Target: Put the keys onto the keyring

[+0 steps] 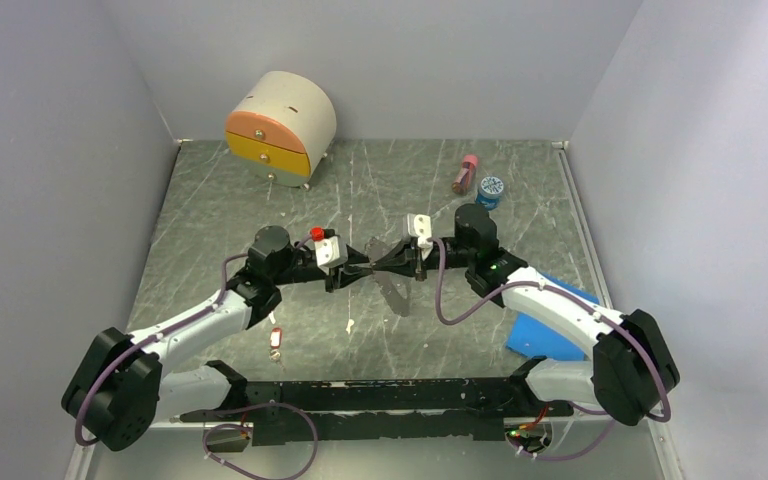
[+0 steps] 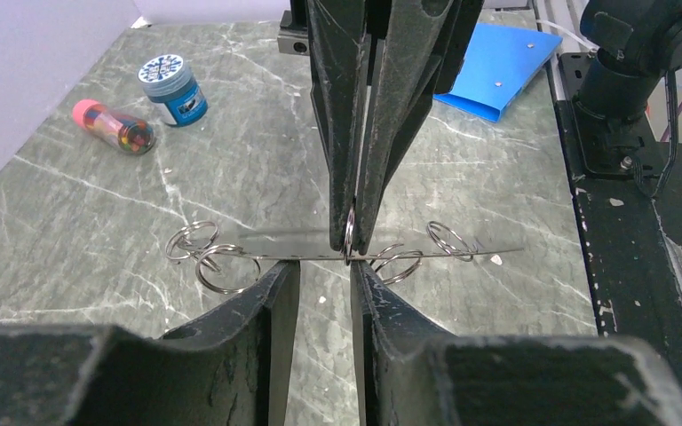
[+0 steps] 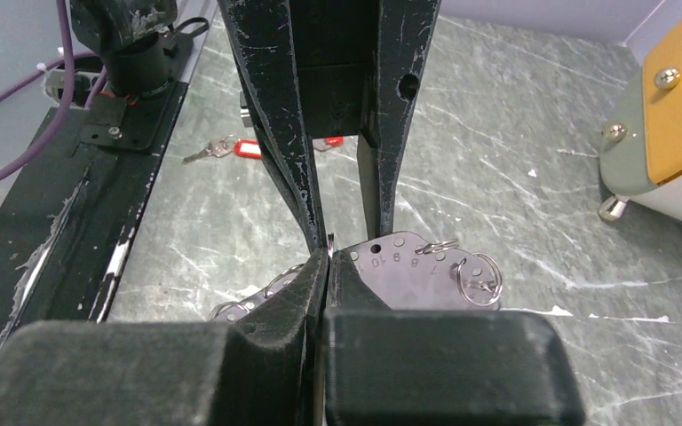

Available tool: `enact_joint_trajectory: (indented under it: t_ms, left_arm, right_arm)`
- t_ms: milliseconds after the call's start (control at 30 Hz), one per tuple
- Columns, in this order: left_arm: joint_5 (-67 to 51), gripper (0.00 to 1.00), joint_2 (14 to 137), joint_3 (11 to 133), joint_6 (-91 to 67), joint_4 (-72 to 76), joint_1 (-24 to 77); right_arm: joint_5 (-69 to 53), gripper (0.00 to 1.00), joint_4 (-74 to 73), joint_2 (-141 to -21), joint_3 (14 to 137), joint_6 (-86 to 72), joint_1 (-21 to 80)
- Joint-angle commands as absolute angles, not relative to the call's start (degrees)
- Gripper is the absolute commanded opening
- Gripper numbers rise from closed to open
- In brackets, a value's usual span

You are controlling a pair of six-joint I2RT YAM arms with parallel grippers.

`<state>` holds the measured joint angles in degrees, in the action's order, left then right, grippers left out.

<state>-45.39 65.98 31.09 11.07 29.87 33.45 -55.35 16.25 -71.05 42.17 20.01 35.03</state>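
Stone table [image 1: 260, 190], keyring [image 3: 408, 266] between both jaws

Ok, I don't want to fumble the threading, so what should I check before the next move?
1. Right hand clamped on a small ring at the edge of the keyring plate: ok.
2. Left hand carrying a key: not ok, jaws apart and empty.
3. A key within sight: ok, lying on the table beside the left arm.
4. Split ring pried open for threading: cannot tell.
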Motion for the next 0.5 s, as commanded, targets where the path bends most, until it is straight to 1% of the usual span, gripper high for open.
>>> enact_joint_trajectory:
  t_ms: [0, 100, 300, 367, 467]
  left_arm:
    - [-48.47, 0.32, 64.72, 31.36, 10.82, 36.81, 34.74]
    - [-49.41, 0.26, 64.69, 31.13, 10.33, 37.69, 34.73]
    - [-48.81, 0.22, 64.20, 30.60, 8.89, 39.08, 34.75]
    - [-48.46, 0.24, 63.71, 30.58, 8.86, 38.59, 34.79]
    - [-46.89, 0.30, 62.14, 30.67, 9.64, 35.89, 34.79]
  right_arm:
    - [-55.37, 0.00, 24.56, -71.10, 40.81, 17.03, 35.96]
    - [-54.93, 0.00, 27.48, -71.46, 39.90, 15.26, 35.99]
    - [-54.43, 0.00, 31.42, -72.12, 38.18, 12.44, 36.01]
    - [-54.16, 0.00, 32.53, -72.16, 37.68, 11.69, 35.96]
    - [-53.56, 0.00, 33.66, -72.12, 37.14, 10.81, 35.99]
